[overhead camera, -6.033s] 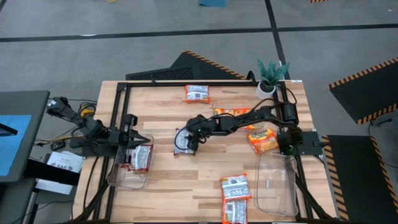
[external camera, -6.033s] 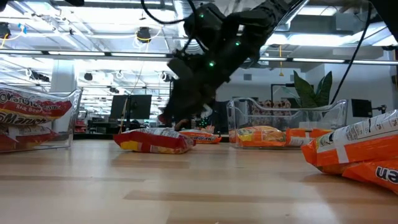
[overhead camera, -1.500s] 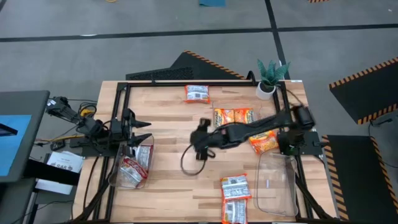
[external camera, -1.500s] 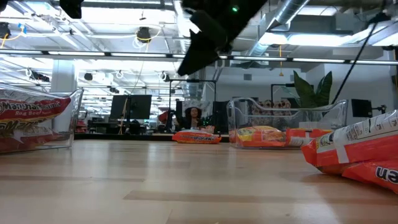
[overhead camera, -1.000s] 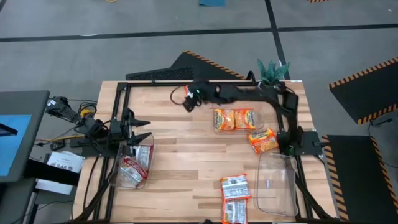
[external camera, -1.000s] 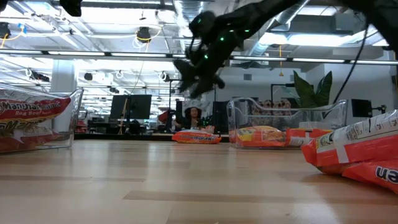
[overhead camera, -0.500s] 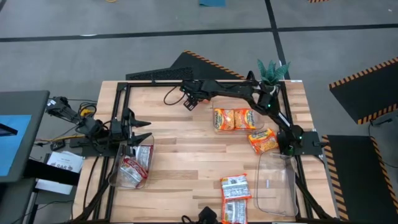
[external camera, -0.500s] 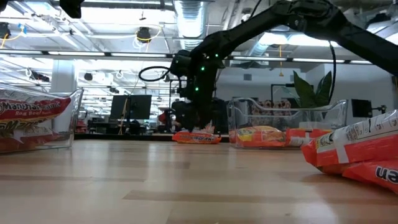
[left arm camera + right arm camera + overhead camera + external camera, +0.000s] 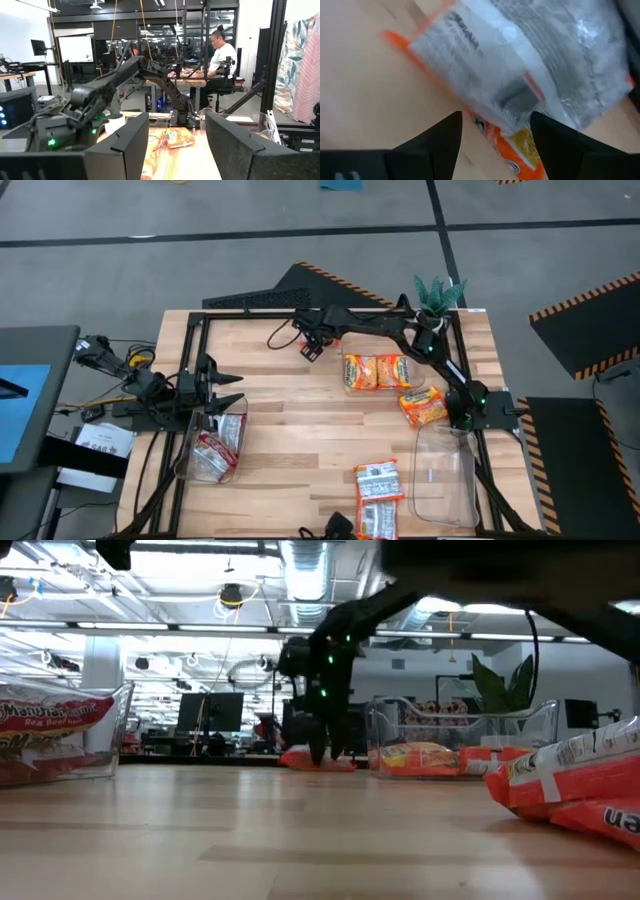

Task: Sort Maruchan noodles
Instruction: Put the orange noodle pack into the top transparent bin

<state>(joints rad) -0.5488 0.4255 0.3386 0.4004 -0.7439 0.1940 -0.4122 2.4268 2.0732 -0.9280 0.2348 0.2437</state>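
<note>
Workshop floor, grey, with a wooden bench (image 9: 290, 430) carrying Maruchan noodles in scattered lots.

Item: white-and-orange packet (image 9: 520, 75) at the far edge, directly under my right hand (image 9: 313, 343); fingers spread, nothing held, straddling the packet's end. I judge this the pick step. Best practice: lower squarely until both fingers bracket the packet's short width, clench on the body, not the crimped seam, then lift clear.

Item: right arm, stretched long across the far side of the bench, wrist pitched down.

Item: left hand (image 9: 228, 388), released, waiting above the clear bin (image 9: 182, 465), which holds red-and-white packets (image 9: 213, 450).

Item: orange packets (image 9: 377, 370) mid-bench; more (image 9: 378, 495) at the near edge.
</note>
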